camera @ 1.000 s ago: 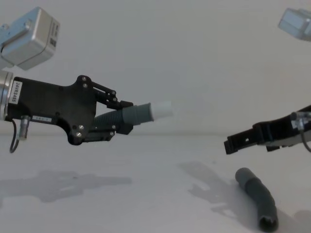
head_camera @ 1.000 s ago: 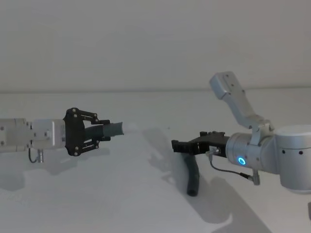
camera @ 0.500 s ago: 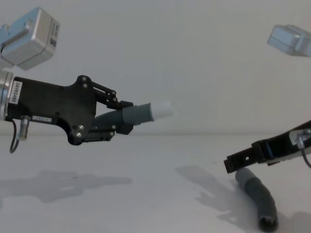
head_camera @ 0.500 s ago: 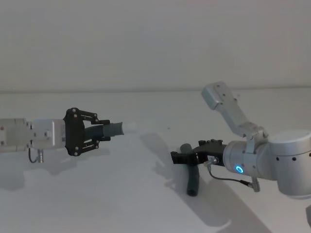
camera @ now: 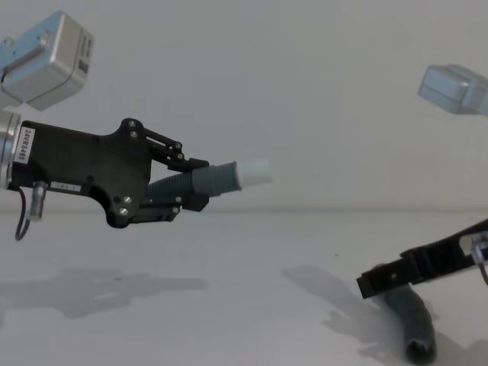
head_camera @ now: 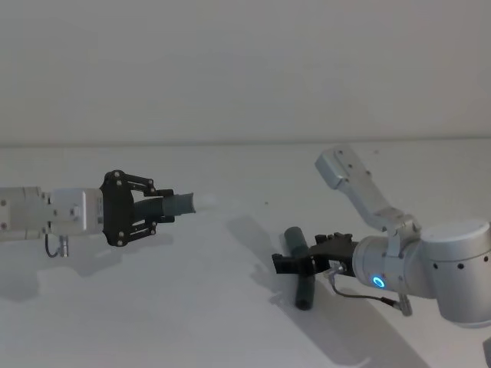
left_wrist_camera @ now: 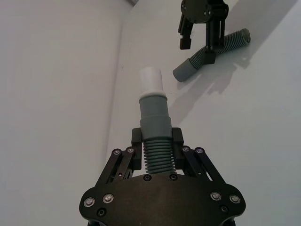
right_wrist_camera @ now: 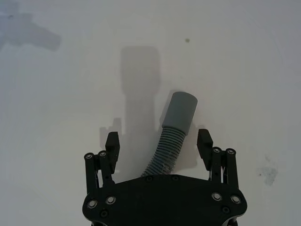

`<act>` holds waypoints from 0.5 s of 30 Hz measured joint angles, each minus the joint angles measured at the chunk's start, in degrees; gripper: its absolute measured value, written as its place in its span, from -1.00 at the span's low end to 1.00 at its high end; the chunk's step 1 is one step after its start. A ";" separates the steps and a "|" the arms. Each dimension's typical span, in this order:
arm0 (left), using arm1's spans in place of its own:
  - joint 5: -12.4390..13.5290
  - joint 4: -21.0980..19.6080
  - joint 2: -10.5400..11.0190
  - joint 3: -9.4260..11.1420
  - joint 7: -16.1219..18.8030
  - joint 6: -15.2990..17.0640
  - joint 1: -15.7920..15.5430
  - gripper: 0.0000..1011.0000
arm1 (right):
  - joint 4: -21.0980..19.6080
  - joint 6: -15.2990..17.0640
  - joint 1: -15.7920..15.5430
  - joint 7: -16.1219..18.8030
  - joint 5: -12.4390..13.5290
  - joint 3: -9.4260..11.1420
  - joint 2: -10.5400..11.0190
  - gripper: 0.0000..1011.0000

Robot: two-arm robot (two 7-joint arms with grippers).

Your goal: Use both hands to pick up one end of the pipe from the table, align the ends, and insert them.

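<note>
The left gripper (camera: 196, 184) and right gripper (right_wrist_camera: 158, 140) are showing black angular plates studded with silver screws — linkage fingers in front. The silver-grey left arm (head_camera: 31, 215) and right arm (head_camera: 449, 268) are trailing thin black cables; a blue ring (head_camera: 379, 280) is glowing on the right.

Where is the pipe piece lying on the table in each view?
Head view: loose pipe piece, lower right of centre.
Chest view: bottom right corner.
Left wrist view: far beyond the white-tipped piece in the left gripper.
Right wrist view: close, centre.
Shared landmark: the open right gripper straddling it.
</note>
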 joint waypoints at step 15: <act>0.00 0.00 0.00 0.00 0.00 0.00 0.00 -0.34 | 0.59 -0.92 -1.86 -0.36 -0.17 1.46 -1.00 0.98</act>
